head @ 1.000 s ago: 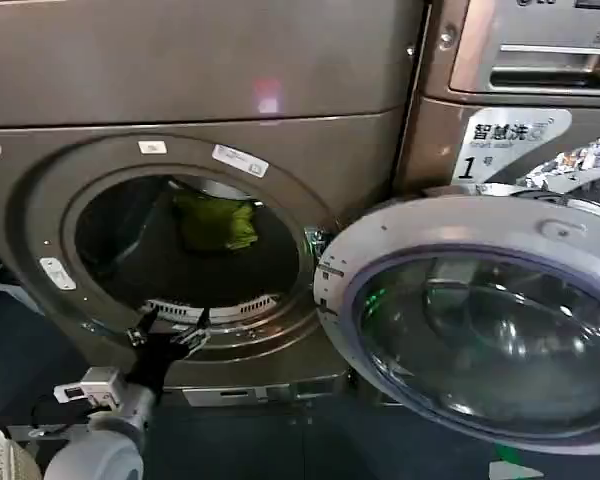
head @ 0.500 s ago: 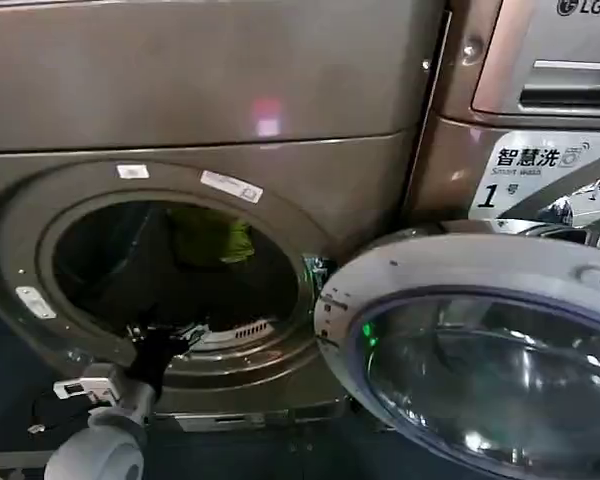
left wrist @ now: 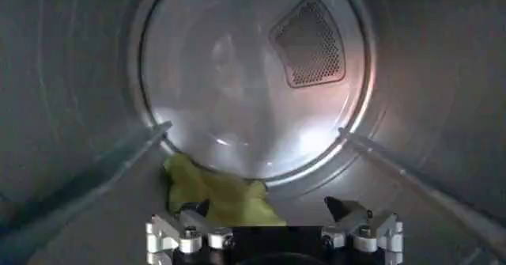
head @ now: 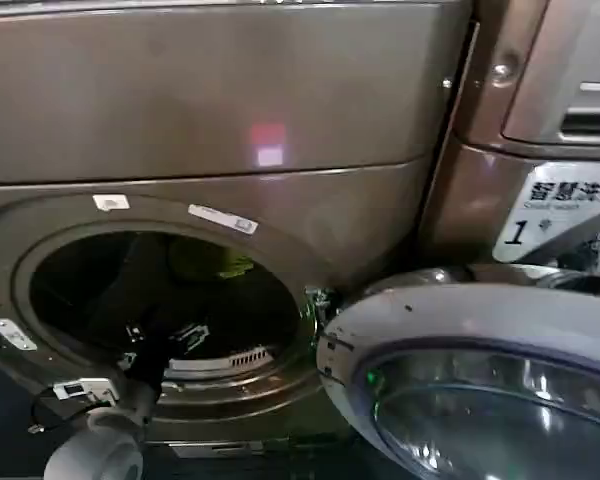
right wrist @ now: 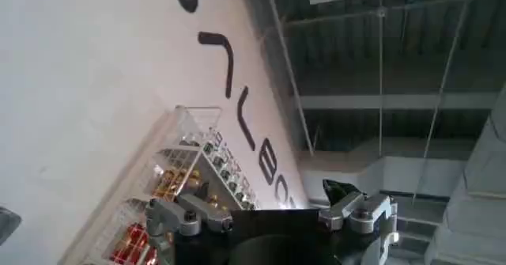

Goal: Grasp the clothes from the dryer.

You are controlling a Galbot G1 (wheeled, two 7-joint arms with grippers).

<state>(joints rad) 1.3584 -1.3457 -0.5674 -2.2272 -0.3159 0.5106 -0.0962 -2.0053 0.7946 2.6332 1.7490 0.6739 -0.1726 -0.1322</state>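
The dryer [head: 280, 110] is a bronze-grey machine whose round mouth stands open, with its silver-rimmed glass door [head: 480, 380] swung out to the right. The clothes [head: 215, 262], a small lime bundle, lie deep in the dark drum. My left gripper [head: 165, 335] reaches over the lower rim into the mouth. In the left wrist view the lime clothes [left wrist: 225, 199] rest on the drum floor just ahead of the left gripper [left wrist: 269, 209], which is open, with the fabric near one fingertip [left wrist: 198, 210] and not between the jaws. My right gripper [right wrist: 265, 199] is open and empty, facing a wall away from the dryer.
A like machine [head: 540, 120] with a white "1" sticker [head: 555, 215] stands at the right. The open door blocks the lower right. Inside the drum are ribs [left wrist: 118, 160] and a perforated vent [left wrist: 310, 41]. The right wrist view shows a lettered wall and a wire rack [right wrist: 170, 191].
The left gripper has gone from the mouth's lower rim farther into the drum. The head view has shifted, so the dryer and its door sit lower.
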